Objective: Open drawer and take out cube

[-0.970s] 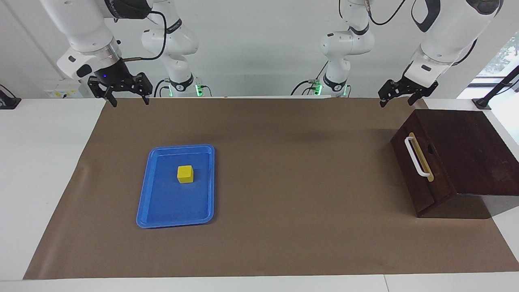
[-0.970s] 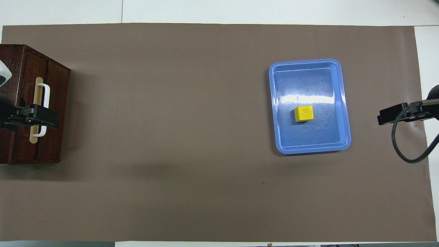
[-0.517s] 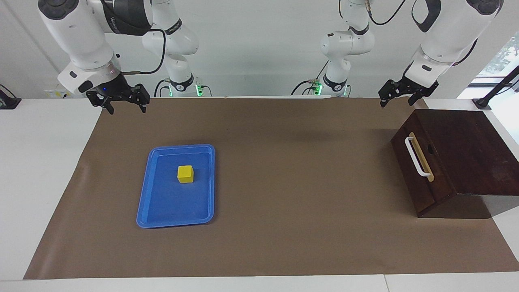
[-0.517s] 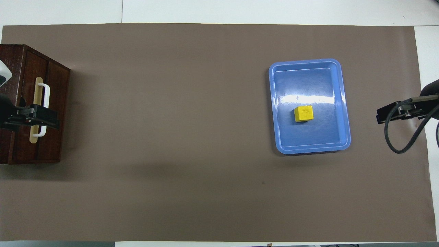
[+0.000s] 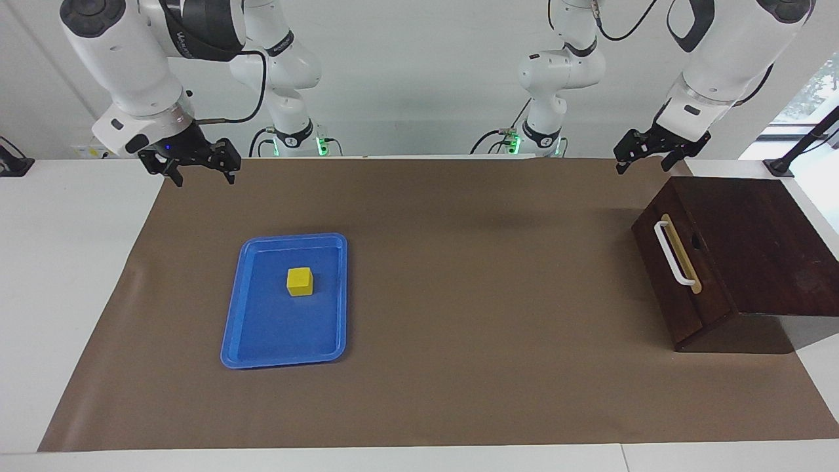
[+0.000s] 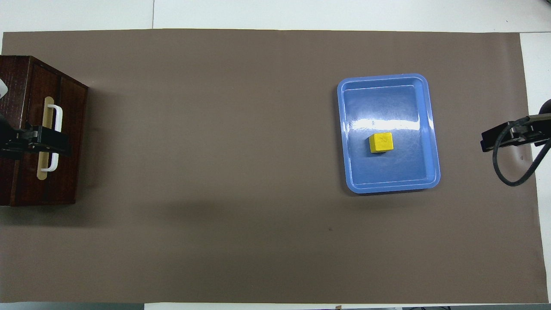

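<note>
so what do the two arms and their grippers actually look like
Both arms are glossy white with rounded segments and dark grey to black bands at the joints. Each ends in a black two-finger gripper: the right gripper sits below a silver wrist ring with a small blue light, and a black cable loops along that arm. The left gripper also hangs from a white wrist, with black cabling higher up. Green lights glow at both bases.

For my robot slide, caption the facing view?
Both grippers up, yellow cube sits in blue tray, drawer shut.
</note>
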Controlling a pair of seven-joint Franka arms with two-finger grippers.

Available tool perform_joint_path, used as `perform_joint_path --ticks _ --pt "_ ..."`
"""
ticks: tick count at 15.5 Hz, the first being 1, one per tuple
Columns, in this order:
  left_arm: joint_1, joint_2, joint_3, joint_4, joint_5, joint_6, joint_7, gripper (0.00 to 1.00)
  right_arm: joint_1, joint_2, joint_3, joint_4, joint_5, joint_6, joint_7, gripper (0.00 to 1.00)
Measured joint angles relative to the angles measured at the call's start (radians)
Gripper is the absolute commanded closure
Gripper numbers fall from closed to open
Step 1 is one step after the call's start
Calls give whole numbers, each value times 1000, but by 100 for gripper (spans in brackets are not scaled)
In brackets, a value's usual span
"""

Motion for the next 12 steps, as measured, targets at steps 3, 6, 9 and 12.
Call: perform_joint_path --ticks 3,6,9,12 --pt "4 0 2 0 0 1 0 0 -1 7 0 7 0 0 0 0" --pt "9 0 4 0 0 2 7 0 -8 11 0 7 8 0 0 0" --pt "16 0 4 0 0 2 27 0 -9 12 0 7 12 0 0 0" --pt "16 0 3 0 0 2 30 0 -9 12 0 11 13 0 0 0"
